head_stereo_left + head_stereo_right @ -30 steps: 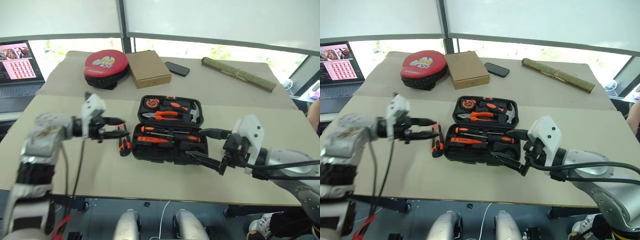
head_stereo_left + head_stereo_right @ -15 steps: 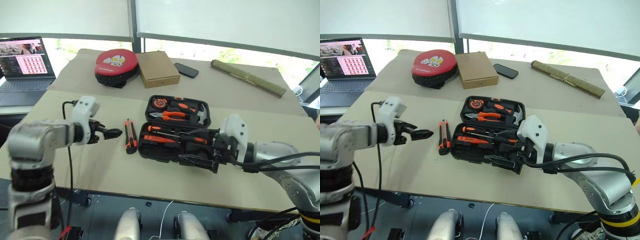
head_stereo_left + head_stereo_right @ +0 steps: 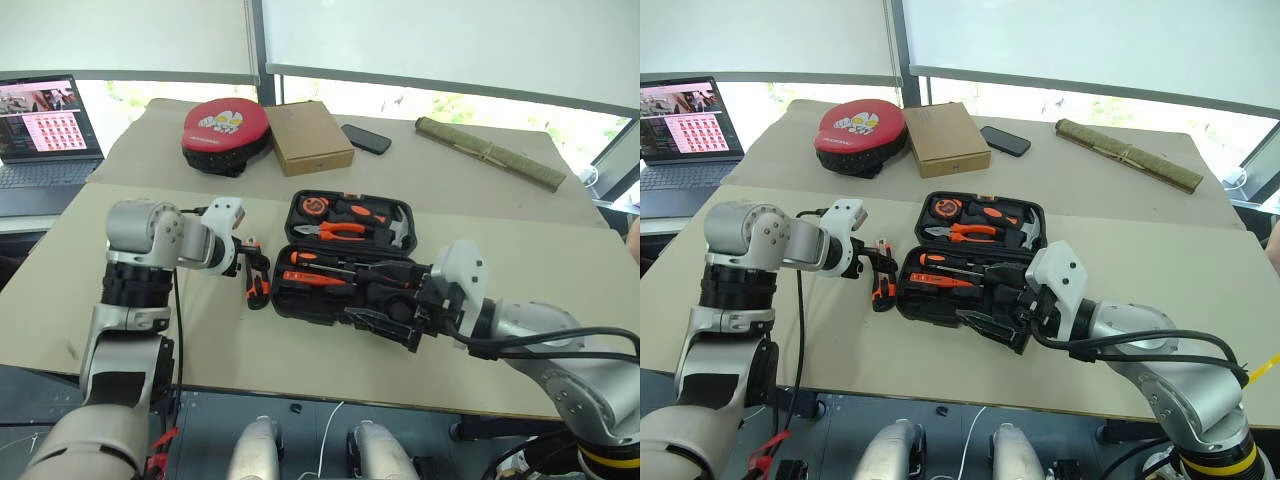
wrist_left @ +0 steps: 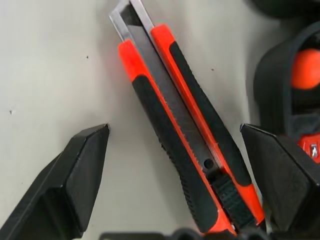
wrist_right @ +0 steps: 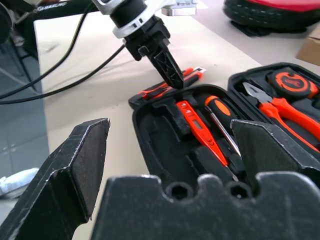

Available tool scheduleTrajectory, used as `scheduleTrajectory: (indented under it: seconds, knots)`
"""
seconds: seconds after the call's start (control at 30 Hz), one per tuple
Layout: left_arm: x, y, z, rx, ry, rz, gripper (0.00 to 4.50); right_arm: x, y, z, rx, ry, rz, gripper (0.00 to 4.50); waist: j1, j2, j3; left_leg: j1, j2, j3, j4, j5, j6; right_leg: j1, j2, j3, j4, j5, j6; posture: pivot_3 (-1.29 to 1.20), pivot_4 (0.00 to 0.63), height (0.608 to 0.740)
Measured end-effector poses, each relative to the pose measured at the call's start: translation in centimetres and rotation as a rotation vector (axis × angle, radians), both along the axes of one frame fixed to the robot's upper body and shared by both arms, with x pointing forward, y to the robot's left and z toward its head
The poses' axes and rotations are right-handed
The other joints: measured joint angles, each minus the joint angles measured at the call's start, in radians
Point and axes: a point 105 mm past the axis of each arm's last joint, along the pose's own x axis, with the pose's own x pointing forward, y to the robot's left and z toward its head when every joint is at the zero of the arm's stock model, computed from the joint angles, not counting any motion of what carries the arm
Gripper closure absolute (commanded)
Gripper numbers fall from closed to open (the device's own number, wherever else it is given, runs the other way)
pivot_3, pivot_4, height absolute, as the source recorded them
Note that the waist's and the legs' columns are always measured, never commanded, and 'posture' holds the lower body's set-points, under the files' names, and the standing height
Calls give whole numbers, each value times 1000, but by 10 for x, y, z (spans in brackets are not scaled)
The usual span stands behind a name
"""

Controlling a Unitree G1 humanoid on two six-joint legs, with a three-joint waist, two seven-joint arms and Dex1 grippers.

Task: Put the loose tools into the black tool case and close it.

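The black tool case (image 3: 283, 300) lies open in the middle of the table. Its slots hold an orange-and-black screwdriver (image 3: 330, 262), a slim orange tester (image 5: 197, 132), pliers (image 3: 345, 230) and other tools. An orange-and-black utility knife (image 4: 185, 145) lies loose on the table just left of the case. My left gripper (image 3: 252, 258) points down over the knife, open, with one finger on each side of it and apart from it. My right gripper (image 3: 385, 300) is open at the case's front right part, holding nothing.
Across the back of the table stand a round red-and-black pad (image 3: 225, 130), a brown cardboard box (image 3: 305, 135), a black phone (image 3: 365, 138) and a long olive rolled bundle (image 3: 490, 152). A laptop (image 3: 45, 130) is at the far left.
My left gripper has swung right towards the case and tipped downward, and now straddles the knife. The right gripper has hardly moved. The camera itself has shifted.
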Motion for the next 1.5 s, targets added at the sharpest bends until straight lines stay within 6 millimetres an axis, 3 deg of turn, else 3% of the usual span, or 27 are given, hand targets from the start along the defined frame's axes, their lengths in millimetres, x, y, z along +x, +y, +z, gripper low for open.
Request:
scheduleTrajectory:
  seconds: [0.13,0.23,0.47,0.73,0.83,0.9,1.0,1.17,1.37,1.5]
  knots:
    - [-1,-3,-4,31,29,-30,7,1,0,-1,6,-5,-22,0,0,2,-1,1,0,0,0,0,0,1,0,0,0,0,0,0,150,740]
    - [-1,-3,-6,54,47,-44,687,1,-1,-1,4,-7,-28,0,0,4,-2,1,0,1,0,0,0,1,0,0,0,0,0,0,150,740]
    - [1,-2,-10,69,90,-31,2881,-11,0,-1,-28,-9,26,0,3,7,-5,2,-1,1,0,0,0,2,-1,0,-1,0,0,0,150,740]
    - [-4,22,-5,87,68,-84,2955,-14,-2,-1,-37,-8,32,0,-14,7,-5,2,0,2,-3,0,0,-1,0,1,0,-1,-1,0,150,740]
    - [0,49,1,158,-60,-263,2955,-19,-9,-5,-52,36,31,0,-18,6,-3,2,0,3,-8,2,-4,-4,1,2,-1,-1,-4,0,150,740]
    - [5,57,18,180,-177,-402,2955,-21,-16,-9,-59,80,18,0,-10,2,-1,1,1,3,-8,2,-4,-4,1,1,-1,-1,-5,0,150,740]
    - [2,35,43,143,-333,-718,2955,-27,-22,-10,-92,94,20,0,15,2,-1,0,0,5,-8,2,-4,-2,-1,0,-4,-2,-4,0,150,740]
    - [-33,-20,57,47,-415,-1259,2955,-31,-25,-9,-121,90,19,0,31,2,-1,-5,0,4,-4,1,-1,-2,-1,-1,-8,0,-2,0,150,740]
    - [-48,-74,48,64,-402,-1569,2955,-34,-26,-8,-123,99,12,0,25,2,-1,-6,0,2,-2,1,-1,-2,0,-1,-7,0,-1,0,150,740]
    - [-52,-96,35,116,-361,-1660,2955,-35,-26,-7,-120,96,1,0,16,2,-1,-6,0,2,-1,0,0,-1,0,-1,-7,0,0,0,150,740]
